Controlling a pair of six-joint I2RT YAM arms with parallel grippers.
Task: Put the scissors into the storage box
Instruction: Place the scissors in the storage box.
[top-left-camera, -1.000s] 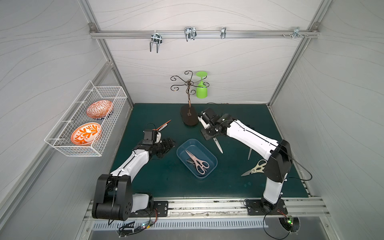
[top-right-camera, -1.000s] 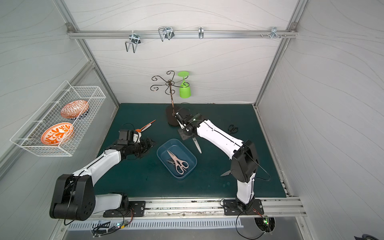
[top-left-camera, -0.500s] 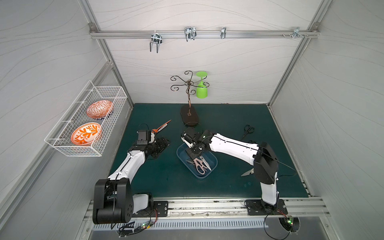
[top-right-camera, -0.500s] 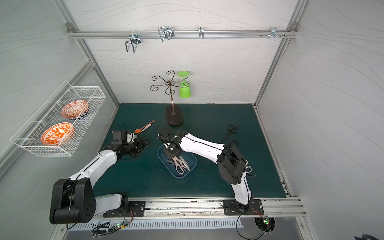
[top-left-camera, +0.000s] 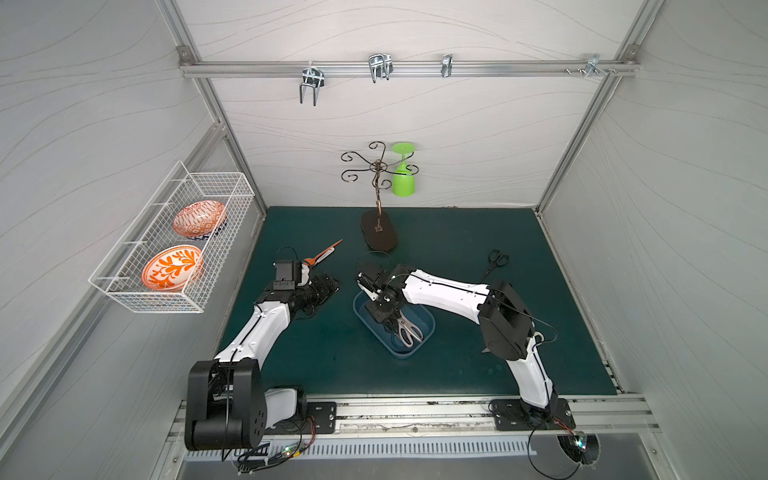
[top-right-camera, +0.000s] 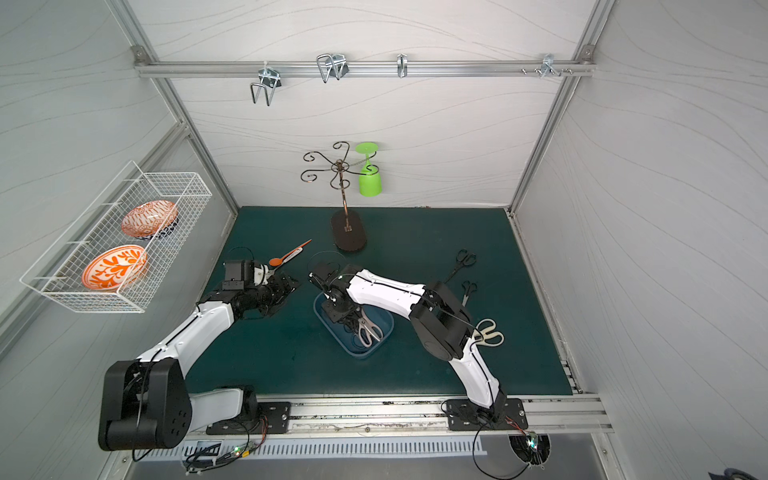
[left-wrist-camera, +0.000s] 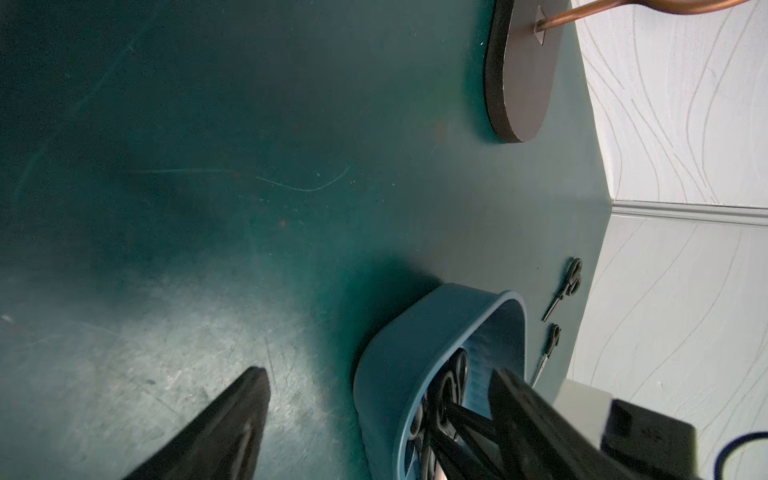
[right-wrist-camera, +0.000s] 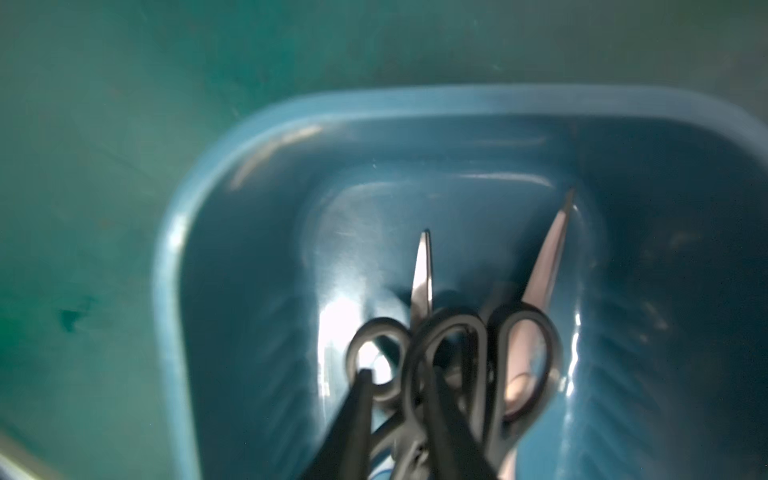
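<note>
Your right gripper (right-wrist-camera: 399, 372) hangs over the 11 o'clock end of the storage box (top-left-camera: 430, 328), with its fingertips down inside. The jaws stand a little apart. One fingertip (right-wrist-camera: 365, 380) sits at the rim of a small black loop, and its partner reaches into the next loop. The wrist view is blurred, so you cannot tell whether either pad presses the handle.

The black-handled scissors (right-wrist-camera: 451, 332) lie in the box right under the tool. Their loops are at the fingertips and the steel blade points away along the box floor. A second pair (right-wrist-camera: 544, 257) with a pinkish blade lies just beside them.

On the mat (top-right-camera: 291, 353), well apart from the tool:
- a black pair (top-right-camera: 463, 262) at 2 o'clock of the box
- a smaller dark pair (top-right-camera: 468, 291) near it
- a cream pair (top-right-camera: 490, 332) at 3 o'clock, partly behind the right arm

Your left gripper (left-wrist-camera: 378, 372) is spread wide and holds nothing. It is over the mat at the box's 10 o'clock.
</note>
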